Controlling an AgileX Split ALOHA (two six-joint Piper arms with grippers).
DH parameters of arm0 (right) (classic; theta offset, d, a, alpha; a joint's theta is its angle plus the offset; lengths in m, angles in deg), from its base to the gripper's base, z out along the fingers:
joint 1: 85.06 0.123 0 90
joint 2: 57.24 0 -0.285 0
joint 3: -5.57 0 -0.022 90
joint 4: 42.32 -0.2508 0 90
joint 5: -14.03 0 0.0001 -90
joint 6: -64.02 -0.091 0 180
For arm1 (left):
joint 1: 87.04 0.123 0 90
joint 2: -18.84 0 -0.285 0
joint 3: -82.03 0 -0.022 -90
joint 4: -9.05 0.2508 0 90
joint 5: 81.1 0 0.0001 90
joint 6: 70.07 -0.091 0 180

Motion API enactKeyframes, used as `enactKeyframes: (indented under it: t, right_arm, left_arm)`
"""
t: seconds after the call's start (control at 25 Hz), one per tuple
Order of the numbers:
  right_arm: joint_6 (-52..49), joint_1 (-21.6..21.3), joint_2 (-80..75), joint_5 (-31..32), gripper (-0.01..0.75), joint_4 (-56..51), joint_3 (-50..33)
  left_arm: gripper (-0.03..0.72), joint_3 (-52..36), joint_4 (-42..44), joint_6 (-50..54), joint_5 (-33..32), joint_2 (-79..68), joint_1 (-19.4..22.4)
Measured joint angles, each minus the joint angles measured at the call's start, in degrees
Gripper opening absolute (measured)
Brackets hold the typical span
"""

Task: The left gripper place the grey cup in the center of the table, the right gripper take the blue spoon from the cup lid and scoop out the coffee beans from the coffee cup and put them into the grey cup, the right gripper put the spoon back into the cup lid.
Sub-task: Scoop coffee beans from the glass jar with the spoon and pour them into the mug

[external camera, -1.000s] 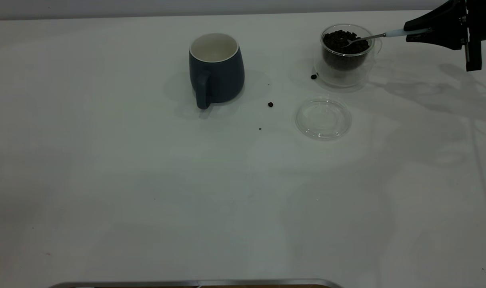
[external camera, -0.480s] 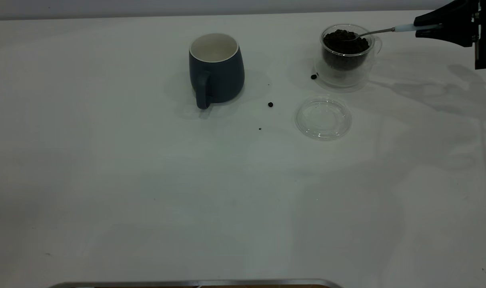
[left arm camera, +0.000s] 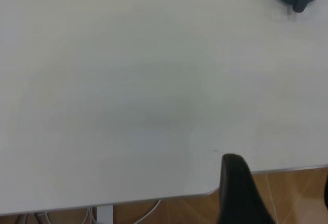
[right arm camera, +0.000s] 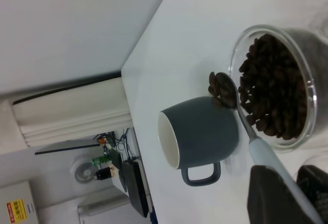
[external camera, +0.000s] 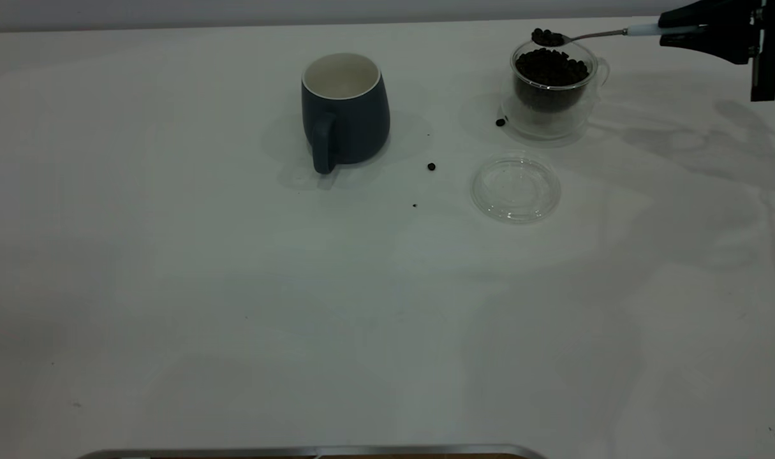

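The white worktop (external camera: 234,306) carries the grey cup (external camera: 344,111) at far centre, handle toward the near side. The right gripper (external camera: 680,30) hangs at the far right, jaws clamped on the blue spoon (external camera: 591,34), its bowl loaded with coffee beans (external camera: 545,36) just above the coffee cup (external camera: 553,86). The cup lid (external camera: 515,189) lies near it. Only one jaw of the left gripper (left arm camera: 241,193) shows; cannot tell its state.

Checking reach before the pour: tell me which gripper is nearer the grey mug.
Right. The right gripper holds the spoon beyond the glass cup; the left gripper hangs at the table's edge, far from the grey mug.
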Motion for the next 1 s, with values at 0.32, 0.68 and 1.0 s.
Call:
enactKeyframes:
  t: [0.32, 0.68, 1.0]
  right_arm:
    - [0.04, 5.98, 1.17, 0.00, 0.115, 0.00, 0.00]
    - [0.11, 14.61, 1.53, 0.11, 0.115, -5.13, 0.00]
    - [0.17, 22.70, 1.53, -2.20, 0.115, -9.08, 0.00]
  left_arm:
    - [0.466, 0.00, 0.00, 0.00, 0.00, 0.00, 0.00]
    - [0.466, 0.00, 0.00, 0.07, 0.00, 0.00, 0.00]
    - [0.466, 0.00, 0.00, 0.07, 0.00, 0.00, 0.00]
